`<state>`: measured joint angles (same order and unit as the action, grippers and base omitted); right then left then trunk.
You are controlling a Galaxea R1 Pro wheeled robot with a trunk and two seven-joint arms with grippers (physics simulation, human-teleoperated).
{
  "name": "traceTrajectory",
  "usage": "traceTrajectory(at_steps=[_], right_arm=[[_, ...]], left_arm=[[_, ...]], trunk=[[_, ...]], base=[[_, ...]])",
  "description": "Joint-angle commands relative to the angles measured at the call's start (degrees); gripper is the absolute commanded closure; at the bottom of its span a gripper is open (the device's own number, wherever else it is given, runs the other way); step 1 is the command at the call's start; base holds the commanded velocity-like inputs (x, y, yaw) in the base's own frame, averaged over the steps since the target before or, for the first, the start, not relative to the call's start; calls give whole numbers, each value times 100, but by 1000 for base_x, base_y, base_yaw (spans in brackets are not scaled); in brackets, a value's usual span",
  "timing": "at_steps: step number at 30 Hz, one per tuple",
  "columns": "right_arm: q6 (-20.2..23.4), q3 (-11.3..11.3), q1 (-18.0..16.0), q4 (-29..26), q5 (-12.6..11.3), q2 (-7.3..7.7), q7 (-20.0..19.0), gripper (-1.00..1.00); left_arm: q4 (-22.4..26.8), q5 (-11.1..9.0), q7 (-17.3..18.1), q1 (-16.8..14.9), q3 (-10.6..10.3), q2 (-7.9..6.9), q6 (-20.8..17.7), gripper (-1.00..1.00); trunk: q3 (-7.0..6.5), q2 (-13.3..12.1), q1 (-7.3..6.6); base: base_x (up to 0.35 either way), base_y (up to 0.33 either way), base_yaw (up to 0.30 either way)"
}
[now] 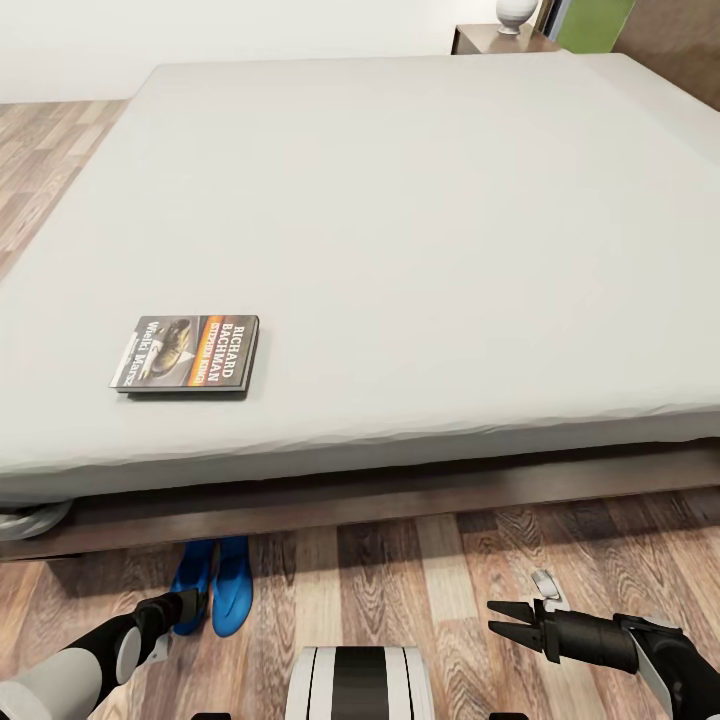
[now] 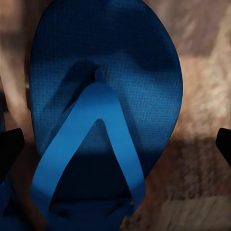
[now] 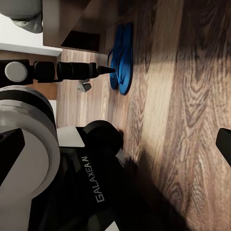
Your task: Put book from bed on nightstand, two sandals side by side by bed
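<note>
Dark grey paperback book (image 1: 186,353) with an orange band and white "RICHARD BACHMAN" lettering, lying flat on the light-grey mattress of the bed (image 1: 400,220), near the front edge and toward the left side of the head view. Dark brown wood frame (image 1: 400,495) running below the mattress edge. Two bright blue sandals (image 1: 215,585) down on the brown wood-plank floor (image 1: 400,590), lying side by side and touching or nearly so, heels partly tucked under the bed frame, almost straight below the book. Left hand (image 1: 190,605) low over the sandals, black fingers spread wide on either side of one sandal (image 2: 103,120) in the left wrist view, sole and Y-shaped strap seen close up between the two fingertips, nothing gripped. Same left hand (image 3: 108,70) seen from the right wrist camera, pointing at the blue pair (image 3: 121,57) beside the bed frame. Right hand (image 1: 507,620) hanging above bare floorboards, well apart from the sandals, pointing left, fingers parted, holding nothing. Small silvery camera mount on the right wrist, part of the arm. Robot's white and black trunk (image 1: 362,682) at the bottom centre. Far corner beyond the bed: brown nightstand (image 1: 500,40) carrying a white vase (image 1: 513,14).
</note>
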<state>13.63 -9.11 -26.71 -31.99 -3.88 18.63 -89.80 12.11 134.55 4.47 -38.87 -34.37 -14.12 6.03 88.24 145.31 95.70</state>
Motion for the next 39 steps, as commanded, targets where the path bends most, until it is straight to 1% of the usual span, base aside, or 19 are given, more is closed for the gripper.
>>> traceTrajectory(at_steps=[1, 9, 22, 39], right_arm=[[60, -3, -1, 0, -7, 0, -20, -100], [60, -3, -1, 0, -7, 0, -20, -100], [60, -3, -1, 0, -7, 0, -20, -100], [60, -4, -1, 0, -7, 0, -20, -100]], left_arm=[[19, 45, 19, 3, 9, -3, 41, -100], [26, 45, 26, 3, 10, -3, 36, -100], [80, 45, 39, 3, 10, -3, -97, -100], [82, 45, 53, 3, 2, -3, -77, -100]], trunk=[[3, 1, -1], [3, 1, -1], [3, 1, -1], [3, 1, -1]], base=[[0, 0, 0], [0, 0, 0], [0, 0, 0], [0, 0, 0]])
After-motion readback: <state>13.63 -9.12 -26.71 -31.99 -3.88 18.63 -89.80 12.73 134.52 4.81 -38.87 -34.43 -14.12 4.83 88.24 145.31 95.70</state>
